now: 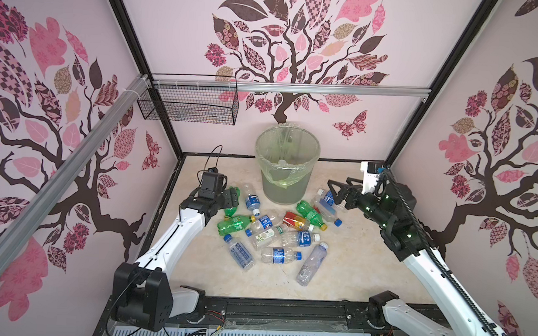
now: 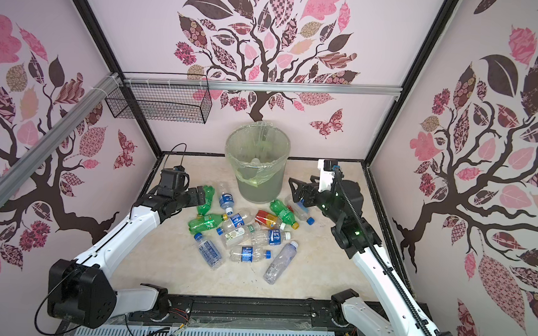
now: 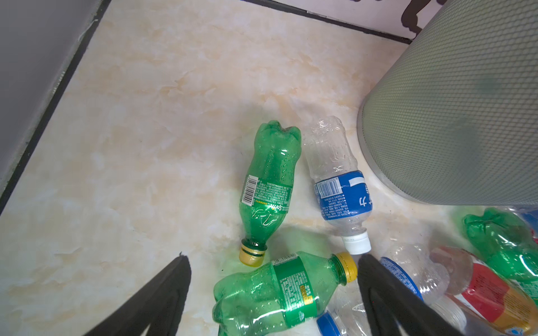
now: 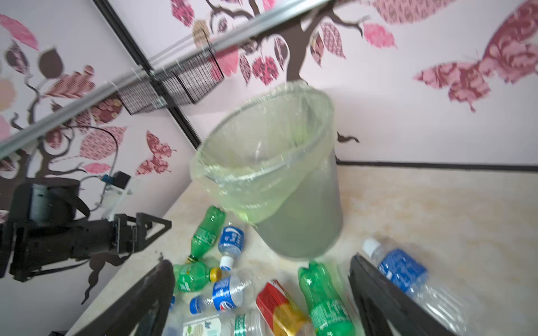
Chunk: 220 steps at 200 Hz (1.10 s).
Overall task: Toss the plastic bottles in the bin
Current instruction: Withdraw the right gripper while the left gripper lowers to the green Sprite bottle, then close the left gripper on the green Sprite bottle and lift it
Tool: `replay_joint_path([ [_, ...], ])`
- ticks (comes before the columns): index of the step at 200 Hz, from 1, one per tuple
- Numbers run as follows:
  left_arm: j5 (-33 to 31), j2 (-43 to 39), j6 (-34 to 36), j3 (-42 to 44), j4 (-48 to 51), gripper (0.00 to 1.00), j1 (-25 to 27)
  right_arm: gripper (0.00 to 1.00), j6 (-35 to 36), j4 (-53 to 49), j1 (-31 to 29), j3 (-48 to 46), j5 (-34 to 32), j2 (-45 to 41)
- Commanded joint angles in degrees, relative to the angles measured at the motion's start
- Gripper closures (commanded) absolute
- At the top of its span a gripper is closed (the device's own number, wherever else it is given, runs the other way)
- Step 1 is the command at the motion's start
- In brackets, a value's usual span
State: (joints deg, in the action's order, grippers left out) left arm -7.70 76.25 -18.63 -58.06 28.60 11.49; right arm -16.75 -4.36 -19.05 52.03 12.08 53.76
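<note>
Two pincers are held spread and empty. A green bottle [image 3: 276, 293] is laid on the surface [image 3: 145, 131] just beneath the left pincer [image 3: 270, 259], its long axis spanning finger to finger; the right pincer [image 1: 336, 191] is found farther off, the bin [image 1: 288, 188] ahead of it.

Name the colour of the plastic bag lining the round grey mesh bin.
Pale translucent green; the plastic bag shows best in the right wrist view.

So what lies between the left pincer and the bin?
Two lying bottles: a green bottle and, closer to the bin, a clear blue-labelled bottle with a white cap, seen in the left wrist view.
</note>
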Motion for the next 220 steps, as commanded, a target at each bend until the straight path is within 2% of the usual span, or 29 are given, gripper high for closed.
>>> replay_joint_path([
  [1, -1.01, 5.12, 0.22, -2.43, -3.03, 0.10, -0.33, 0.05, -1.52, -1.90, -0.02, -3.94, -3.53, -3.18],
  [22, -2.47, 9.71, 0.95, -4.28, -3.49, 0.11, -0.45, 0.05, -2.15, -2.75, -0.02, -7.97, -4.16, -6.56],
  [91, -1.26, 21.41, 4.39, -9.76, -4.92, 0.13, -1.45, 0.04, -3.16, -6.97, -0.02, -15.08, -6.70, -15.01],
  [220, 3.95, 32.13, 6.94, -15.59, -5.92, 0.23, -2.81, 0.03, -4.09, -7.30, 0.00, -16.00, -5.90, -16.66],
])
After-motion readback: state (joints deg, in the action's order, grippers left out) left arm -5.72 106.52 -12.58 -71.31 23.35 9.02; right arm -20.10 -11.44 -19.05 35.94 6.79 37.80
